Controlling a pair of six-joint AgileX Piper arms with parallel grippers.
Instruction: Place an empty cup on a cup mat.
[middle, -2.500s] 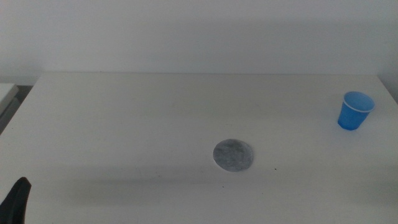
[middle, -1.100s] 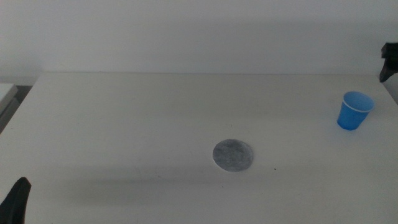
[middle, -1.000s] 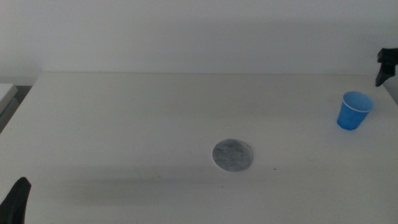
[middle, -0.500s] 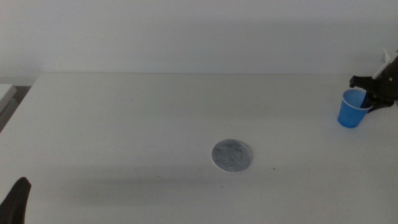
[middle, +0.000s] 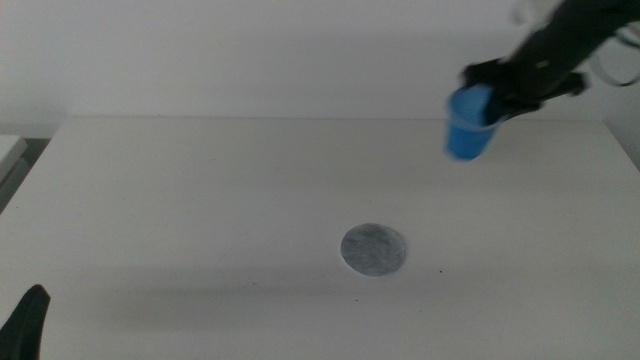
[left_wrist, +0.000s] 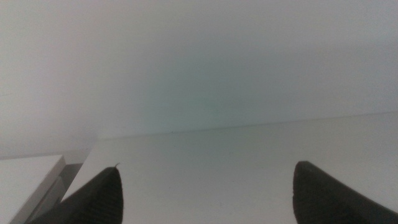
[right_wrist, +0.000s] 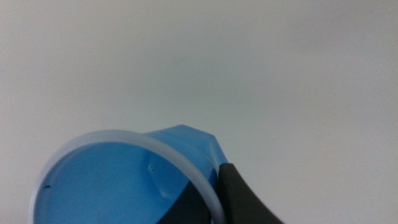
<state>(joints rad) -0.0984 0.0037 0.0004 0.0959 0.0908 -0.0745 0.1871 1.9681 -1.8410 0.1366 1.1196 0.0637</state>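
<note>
Blue cup (middle: 468, 125) hangs above the desk (middle: 200, 200), rim pinched by the right end effector (middle: 497, 100); the thin wall buckles, risking slip before the cup mat (middle: 375, 249); left end effector (left_wrist: 205, 193) waits spread.

Cup (middle: 468, 127): bright blue body, paler whitish-blue rim; in the right wrist view the inside of the cup (right_wrist: 118, 186) is the same saturated blue, with a tiny dark speck near the rim; no print or pattern on it.
Cup mat (middle: 375, 249): round, mottled grey, darker and lighter blotches mixed, a thin pale edge; lies toward the table's near edge, about mid-width.
Right gripper (middle: 500, 92): black, blurred, gripping the cup at its rim above the table's far right part; jaw in its wrist view matte black.
Left gripper (left_wrist: 205, 193): dark charcoal jaws, finely textured; near left corner.
Table (middle: 200, 200): plain off-white, unpatterned; wall (middle: 250, 50) behind pale grey-white.
</note>
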